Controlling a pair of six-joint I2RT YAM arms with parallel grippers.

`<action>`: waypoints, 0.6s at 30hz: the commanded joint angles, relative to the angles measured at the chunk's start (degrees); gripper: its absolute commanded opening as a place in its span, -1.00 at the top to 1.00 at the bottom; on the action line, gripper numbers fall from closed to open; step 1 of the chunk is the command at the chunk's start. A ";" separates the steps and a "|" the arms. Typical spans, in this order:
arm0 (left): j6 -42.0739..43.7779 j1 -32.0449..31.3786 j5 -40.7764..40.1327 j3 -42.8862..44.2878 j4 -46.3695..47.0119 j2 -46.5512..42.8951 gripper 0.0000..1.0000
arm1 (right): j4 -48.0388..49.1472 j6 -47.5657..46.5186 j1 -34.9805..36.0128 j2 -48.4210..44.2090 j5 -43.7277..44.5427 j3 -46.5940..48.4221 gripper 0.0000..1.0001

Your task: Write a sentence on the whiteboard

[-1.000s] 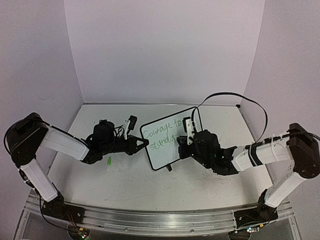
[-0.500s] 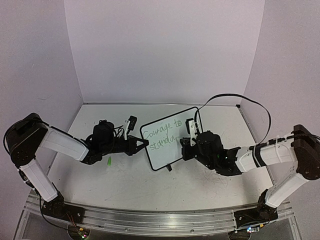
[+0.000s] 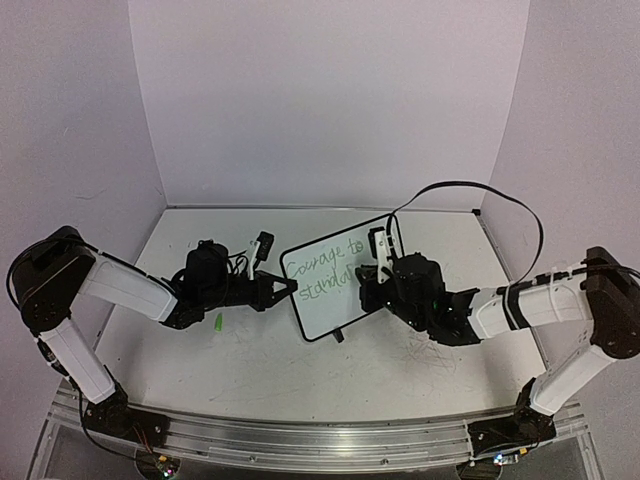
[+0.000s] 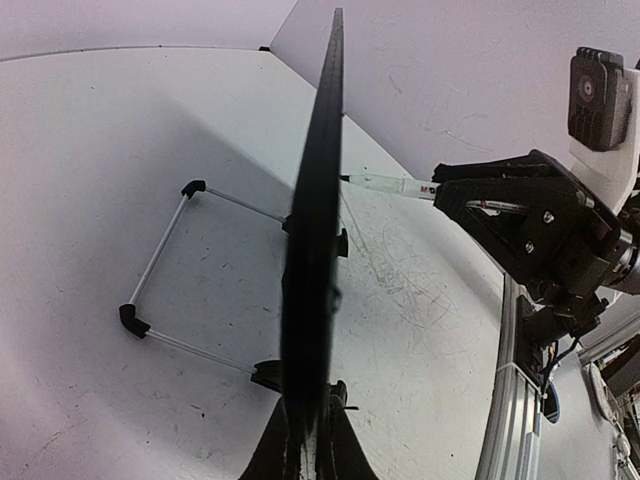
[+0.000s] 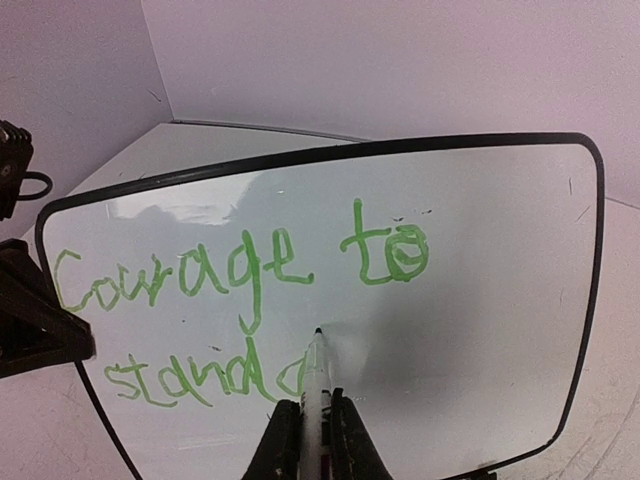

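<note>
Tabletop [image 3: 250, 360] unchanged; left gripper [image 3: 288, 287] clamps the whiteboard [image 3: 325, 308]; right gripper [image 5: 318, 425], clenching the marker [image 5: 318, 365], has slid back toward the sentence [image 5: 240, 275].

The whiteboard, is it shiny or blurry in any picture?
Right wrist view: the whiteboard is sharp, with pale glare at upper left and grey shadow around the marker. Left wrist view: edge-on, a dark strip. Top view: the sentence is small and soft.

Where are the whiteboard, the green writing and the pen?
whiteboard [image 5: 500, 300], right wrist view, bare white face right of the words
green writing [image 5: 250, 275], right wrist view, the g of "courage"
pen [image 5: 318, 370], right wrist view, white barrel behind the tip
</note>
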 commanded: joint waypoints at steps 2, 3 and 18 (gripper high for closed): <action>3.09 0.18 -1.37 -0.52 -2.41 -0.91 1.00 | 2.16 -0.94 -0.42 1.00 1.42 2.71 1.00; 3.09 0.17 -1.28 -0.52 -2.42 -0.79 1.00 | 2.07 -0.94 -0.37 1.12 1.84 2.66 1.00; 3.15 0.14 -1.44 -0.87 -2.42 -1.29 1.00 | -1.92 1.34 -0.24 2.21 0.70 0.11 1.00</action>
